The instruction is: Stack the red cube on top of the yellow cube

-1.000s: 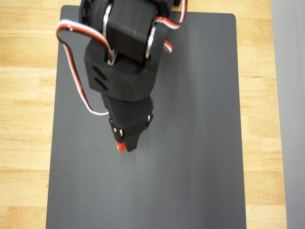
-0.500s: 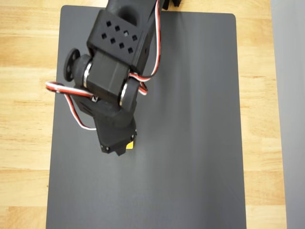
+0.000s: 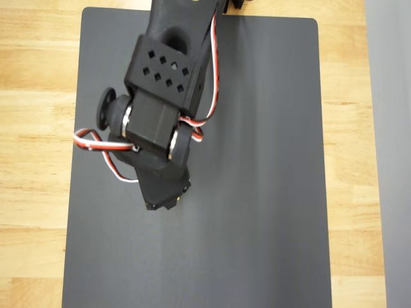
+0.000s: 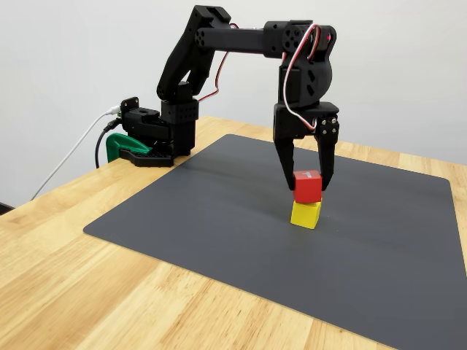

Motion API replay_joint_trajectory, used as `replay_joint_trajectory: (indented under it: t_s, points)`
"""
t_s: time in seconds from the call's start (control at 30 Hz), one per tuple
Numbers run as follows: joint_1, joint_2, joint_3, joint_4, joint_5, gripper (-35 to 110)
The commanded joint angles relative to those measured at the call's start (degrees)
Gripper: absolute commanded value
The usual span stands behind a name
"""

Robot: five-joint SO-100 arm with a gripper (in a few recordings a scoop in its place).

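Over grey mat [image 4: 219, 226], gripper [image 4: 306, 179] points down, straddling red cube [image 4: 307, 186].

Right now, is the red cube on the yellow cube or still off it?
On it. In the fixed view the red cube rests on the yellow cube, slightly askew, with the gripper fingers on either side.

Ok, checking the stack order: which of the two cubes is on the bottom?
The yellow cube is on the bottom, resting on the dark mat. The red cube sits on it, between the gripper fingers.
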Motion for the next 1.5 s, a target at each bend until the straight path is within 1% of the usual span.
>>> replay_joint_trajectory:
  t_s: [0.0,0.13,0.27,0.6,0.73,0.93,1.07,1.2,1.33,1.4,1.47]
  points:
    - [1.1,0.9,-1.4,0.9,-1.2,15]
    - [1.1,0.5,-1.4,1.0,-1.7,17]
    - [1.0,0.5,-1.4,1.1,-2.5,23]
    - [0.7,2.5,-1.4,0.1,-4.1,28]
    - [-0.1,7.0,-2.2,-0.5,-4.0,29]
    - [-3.2,18.9,0.0,-1.6,-0.9,30]
    - [-6.1,24.3,1.9,0.8,-0.5,31]
    - [-7.6,32.2,12.6,-1.0,-1.1,31]
    - [-9.1,46.4,34.4,-12.2,1.4,30]
    - [-9.5,54.5,44.5,-16.3,2.2,29]
    - [-10.2,62.4,53.0,-18.2,1.0,25]
